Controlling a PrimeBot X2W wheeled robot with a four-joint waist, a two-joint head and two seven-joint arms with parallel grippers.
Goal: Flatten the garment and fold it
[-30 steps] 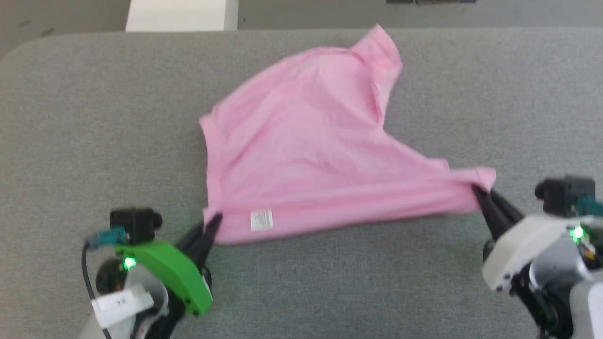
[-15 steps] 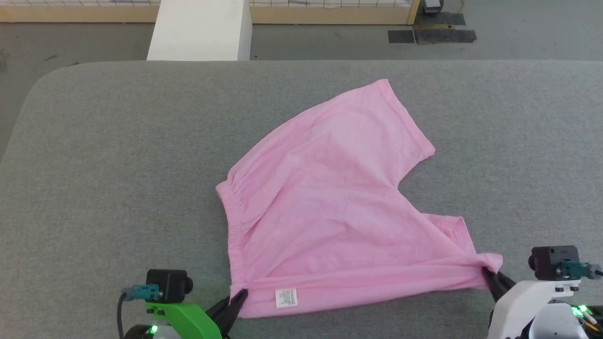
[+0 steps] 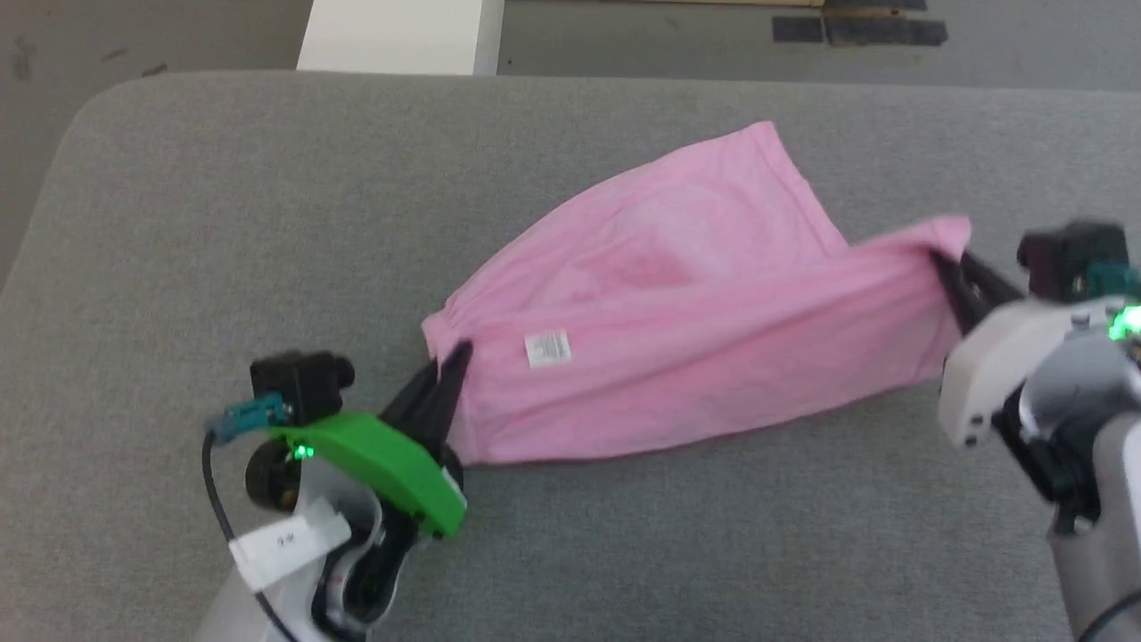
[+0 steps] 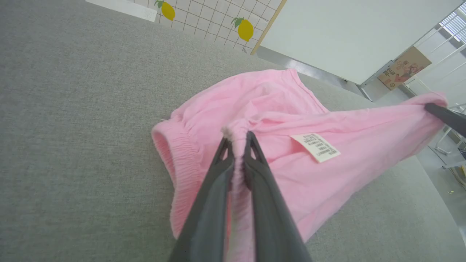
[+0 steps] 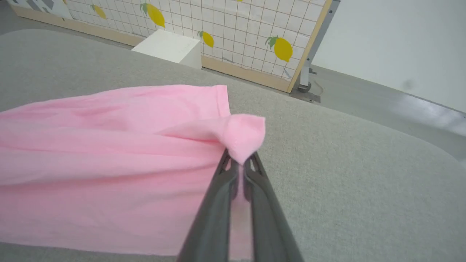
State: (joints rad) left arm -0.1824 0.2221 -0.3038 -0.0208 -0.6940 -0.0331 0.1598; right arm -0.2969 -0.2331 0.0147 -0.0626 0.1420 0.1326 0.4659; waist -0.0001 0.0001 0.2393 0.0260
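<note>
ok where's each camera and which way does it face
Head view: on the head, looking down at the grey table and garment; left gripper and right gripper each pinch an end.
Left wrist view: on that wrist, along its own fingers, across the garment toward the right gripper.
Right wrist view: on that wrist, along its own fingers, at the pinched corner.
Head and left wrist views share the white label.

garment [image 3: 695, 348] on table [image 3: 223, 205] | between left end effector [image 3: 450, 361], right end effector [image 3: 940, 263]
</note>
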